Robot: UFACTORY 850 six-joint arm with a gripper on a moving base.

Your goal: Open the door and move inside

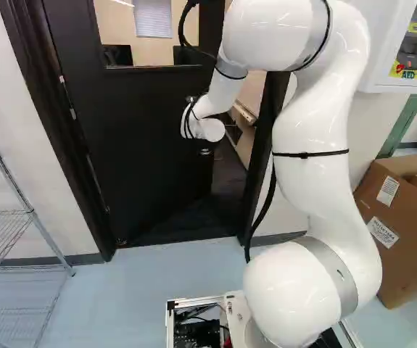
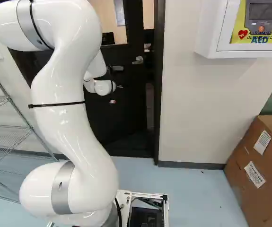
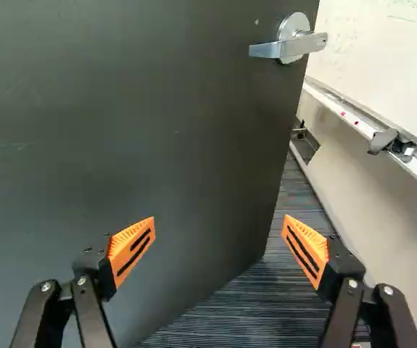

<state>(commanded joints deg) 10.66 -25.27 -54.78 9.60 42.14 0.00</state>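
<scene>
Door stands ajar, top cut off, partly hidden by the arm.

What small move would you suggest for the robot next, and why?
I would ease the open gripper forward against the door, nearer its free edge, to push it wider. The door stands ajar, swung away from the base, so the handle probably needs no turning, and the opening looks too narrow to drive through.
</scene>
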